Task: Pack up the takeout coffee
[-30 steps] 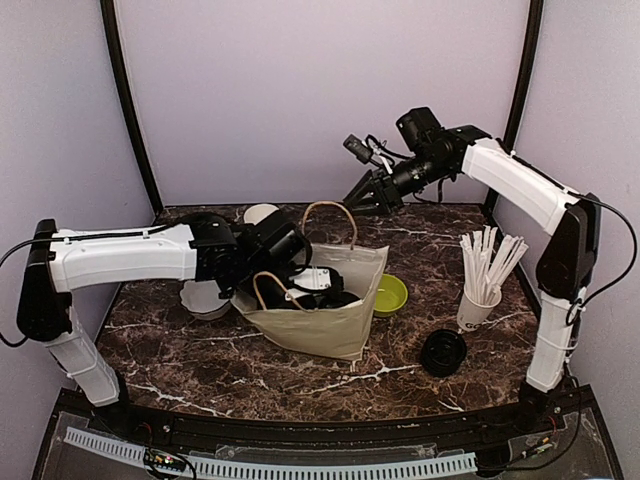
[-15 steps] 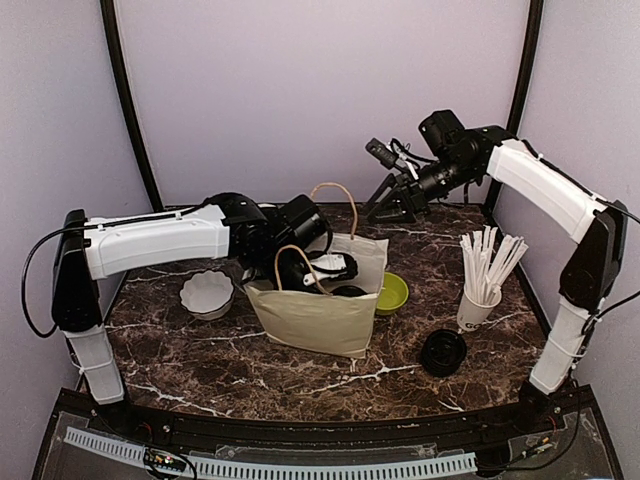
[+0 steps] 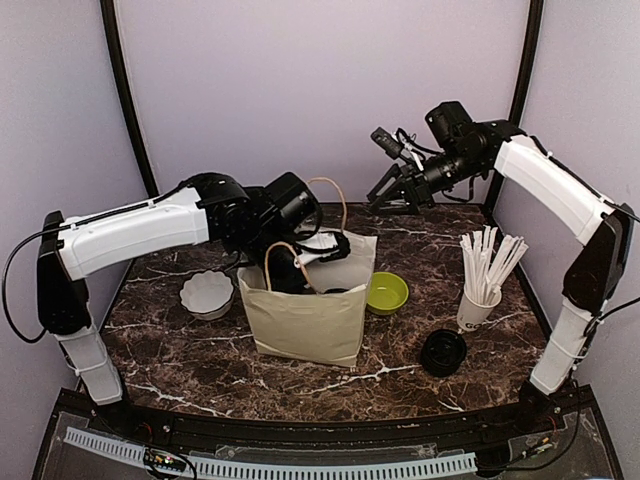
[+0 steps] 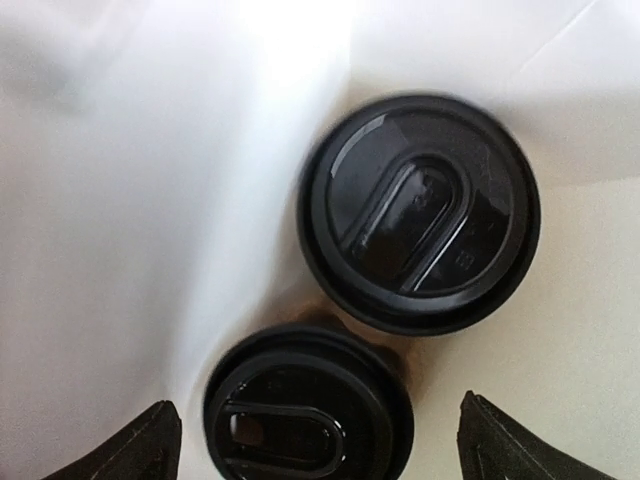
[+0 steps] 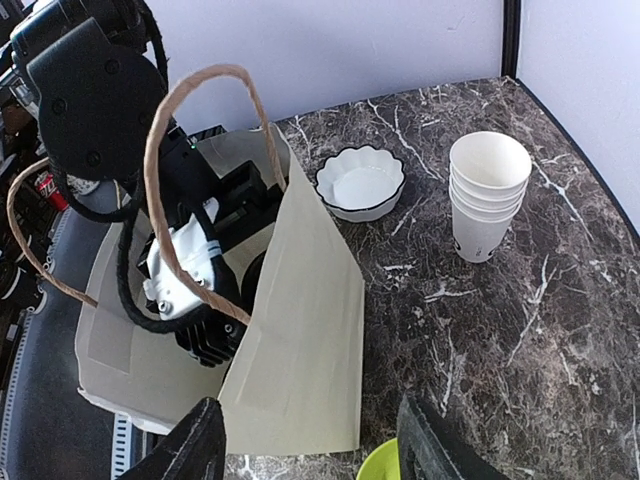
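Marble-patterned dark table [image 3: 200, 370]; beige paper carrier bag with brown loop handles [image 3: 305, 320] upright at its centre. Left gripper [image 4: 318, 445] down inside the bag, jaws spread wide, gripping nothing. Right gripper [image 5: 315, 440] high behind the bag, jaws apart, empty. Black-lidded takeaway cup [image 4: 420, 210] and second lidded cup [image 4: 305, 410] side by side inside the bag. No lidded cup seen outside; loose round black lid [image 3: 443, 352] on the table. Packing looks nearly done; left arm not yet out.

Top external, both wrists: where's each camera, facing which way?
Top external: above, behind the left arm and right arm, facing forward and down; both show.
Left wrist: inside the paper bag, looking down on two black-lidded cups; left fingertips show.
Right wrist: raised at back, facing the bag; right fingertips, left arm show.
Shared: top and right wrist both show bag and white bowl.
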`<state>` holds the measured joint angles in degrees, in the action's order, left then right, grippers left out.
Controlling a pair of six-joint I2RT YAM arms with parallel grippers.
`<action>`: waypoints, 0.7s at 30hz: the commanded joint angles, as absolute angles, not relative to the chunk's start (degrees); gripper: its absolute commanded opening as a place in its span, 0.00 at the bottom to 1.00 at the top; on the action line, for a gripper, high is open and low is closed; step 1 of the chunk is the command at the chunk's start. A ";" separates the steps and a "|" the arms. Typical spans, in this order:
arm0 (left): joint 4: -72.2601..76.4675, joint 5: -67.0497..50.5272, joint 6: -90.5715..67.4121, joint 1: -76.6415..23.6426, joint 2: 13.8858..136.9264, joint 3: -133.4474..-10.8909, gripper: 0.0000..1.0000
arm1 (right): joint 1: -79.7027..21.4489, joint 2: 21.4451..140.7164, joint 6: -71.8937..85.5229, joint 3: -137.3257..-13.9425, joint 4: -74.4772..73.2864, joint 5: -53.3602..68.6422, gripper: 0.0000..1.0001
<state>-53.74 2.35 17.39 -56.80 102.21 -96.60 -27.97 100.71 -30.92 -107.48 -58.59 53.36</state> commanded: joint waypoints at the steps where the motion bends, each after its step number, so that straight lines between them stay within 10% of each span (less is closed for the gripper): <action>1: -54.90 2.65 15.98 -57.02 95.74 -99.33 0.99 | -27.69 100.32 -29.79 -110.28 -58.62 53.70 0.59; 21: -42.52 2.70 18.47 -56.97 84.24 -99.90 0.99 | -15.68 87.63 -33.68 -101.52 -64.84 42.09 0.55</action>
